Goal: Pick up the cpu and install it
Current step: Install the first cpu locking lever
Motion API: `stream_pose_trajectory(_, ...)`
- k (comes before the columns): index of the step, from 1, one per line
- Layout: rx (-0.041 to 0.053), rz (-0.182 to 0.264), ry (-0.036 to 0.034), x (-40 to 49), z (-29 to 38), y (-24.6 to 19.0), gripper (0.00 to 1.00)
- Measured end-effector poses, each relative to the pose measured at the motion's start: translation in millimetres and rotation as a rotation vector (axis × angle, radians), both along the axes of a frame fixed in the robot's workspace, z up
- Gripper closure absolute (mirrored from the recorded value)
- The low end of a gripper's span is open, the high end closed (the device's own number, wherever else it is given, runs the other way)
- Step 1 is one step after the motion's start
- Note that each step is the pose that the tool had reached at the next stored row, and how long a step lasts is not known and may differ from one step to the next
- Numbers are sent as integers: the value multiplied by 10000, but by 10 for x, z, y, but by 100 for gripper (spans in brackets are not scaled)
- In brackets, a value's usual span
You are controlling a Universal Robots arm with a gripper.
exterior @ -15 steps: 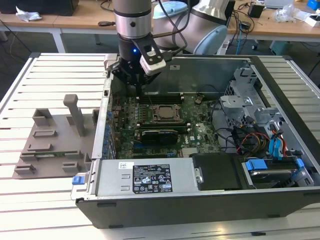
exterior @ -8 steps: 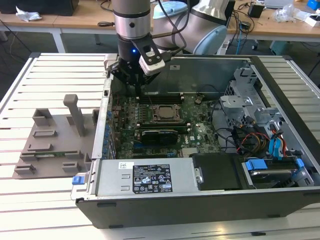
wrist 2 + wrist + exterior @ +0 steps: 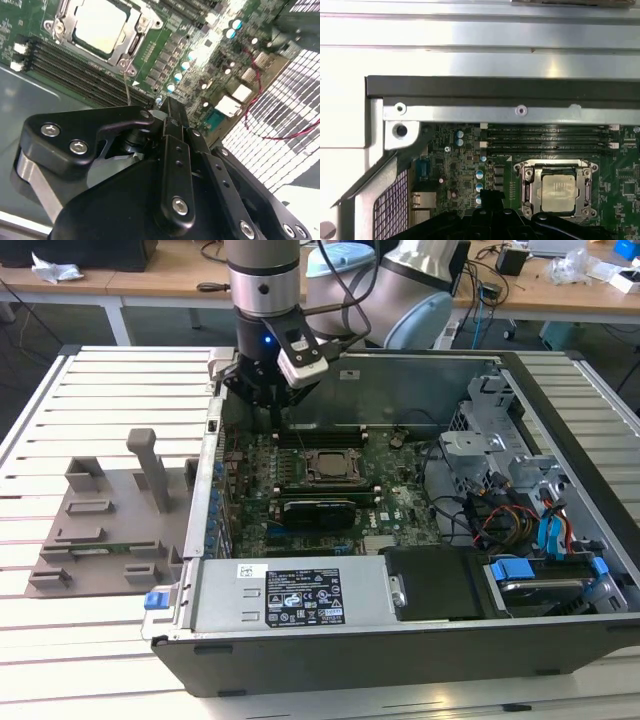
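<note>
Sitting in its socket frame [image 3: 555, 189], the cpu [image 3: 559, 192] gleams in both wrist views.

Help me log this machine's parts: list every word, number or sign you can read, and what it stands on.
No text here is readable.
Large label on the power supply: print too small to read.
Small white sticker on the same box: too small to read.
Top of the cpu: faint marks, too blurred to read.
Motherboard: white markings, too small to read.
</note>
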State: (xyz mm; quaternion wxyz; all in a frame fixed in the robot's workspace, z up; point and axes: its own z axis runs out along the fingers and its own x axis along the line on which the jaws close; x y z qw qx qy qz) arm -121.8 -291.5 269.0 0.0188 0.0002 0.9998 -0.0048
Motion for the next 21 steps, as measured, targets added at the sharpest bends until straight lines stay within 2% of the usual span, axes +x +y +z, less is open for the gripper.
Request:
stream_pose_trajectory(2, -2, 0, 3, 8, -16, 56, 89)
stream_pose_trajectory(4, 0, 2, 1, 45, -35, 89, 89)
stream_pose_trajectory(8, -3, 1, 5, 158, -57, 93, 89)
stream_pose_trajectory(10, -2, -1, 4, 180, -60, 93, 89)
stream_pose_trajectory(15, -3, 0, 4, 223, -62, 93, 89)
stream_pose_trajectory(21, -2, 0, 3, 228, -63, 93, 89)
